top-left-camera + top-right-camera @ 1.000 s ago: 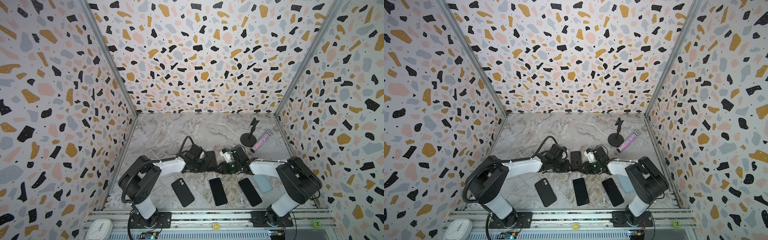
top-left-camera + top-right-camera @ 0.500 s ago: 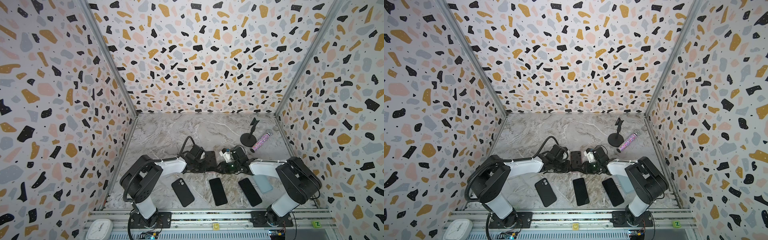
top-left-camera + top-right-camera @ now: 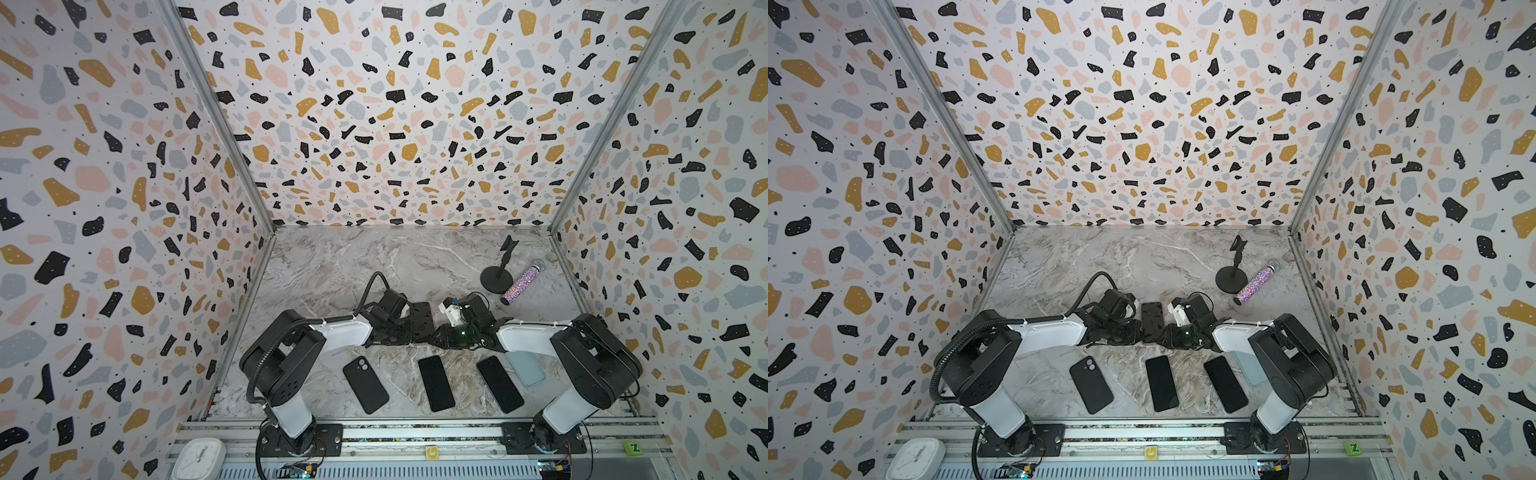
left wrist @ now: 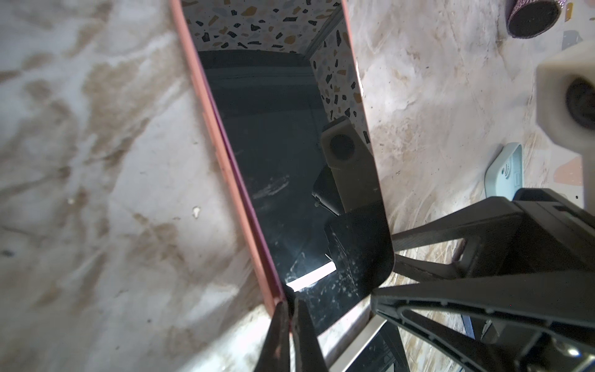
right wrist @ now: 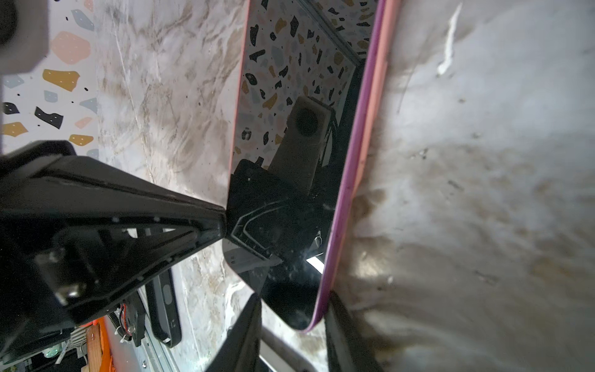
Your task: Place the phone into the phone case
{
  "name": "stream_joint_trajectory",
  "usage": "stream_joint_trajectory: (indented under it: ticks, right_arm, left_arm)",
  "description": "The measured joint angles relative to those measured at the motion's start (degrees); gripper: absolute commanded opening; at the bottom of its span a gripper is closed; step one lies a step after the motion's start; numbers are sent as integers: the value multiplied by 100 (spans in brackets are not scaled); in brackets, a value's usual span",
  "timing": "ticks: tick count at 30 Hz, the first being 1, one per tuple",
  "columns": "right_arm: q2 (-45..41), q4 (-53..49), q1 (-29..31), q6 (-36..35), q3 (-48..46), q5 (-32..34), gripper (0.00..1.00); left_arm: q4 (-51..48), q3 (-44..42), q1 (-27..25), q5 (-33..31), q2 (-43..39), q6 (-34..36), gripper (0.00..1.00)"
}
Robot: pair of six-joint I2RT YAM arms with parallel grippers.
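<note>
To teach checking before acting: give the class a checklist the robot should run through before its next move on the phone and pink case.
1. Phone lies screen up in the pink phone case: ok.
2. Phone pressed fully in along every edge: cannot tell; a purple strip shows beside the glass.
3. Left gripper jaws shut at one near corner of the case: ok.
4. Right gripper jaws part open astride the other near corner: ok, by the look of it.
5. Middle spare phone lies apart from both grippers: ok.
</note>
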Motion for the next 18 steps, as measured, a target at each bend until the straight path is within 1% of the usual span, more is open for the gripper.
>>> stream_joint_trajectory:
  ticks: [6,12,13,15,18]
  right_arm:
    - [-7,-35,109,-11,31,203,33]
    - [-11,-348,267,-57,199,525,33]
    - [-13,-385,275,-61,219,557,33]
    - [-15,-542,302,-109,302,640,33]
    - [-39,-708,352,-223,382,756,34]
  left_arm:
    - [157,-66,20,-24,46,4,2]
    - [245,-127,17,-46,31,24,2]
    - [243,-127,17,-52,28,31,3]
    - [216,-122,13,-87,0,59,9]
    - [33,-24,-9,-184,-44,153,23]
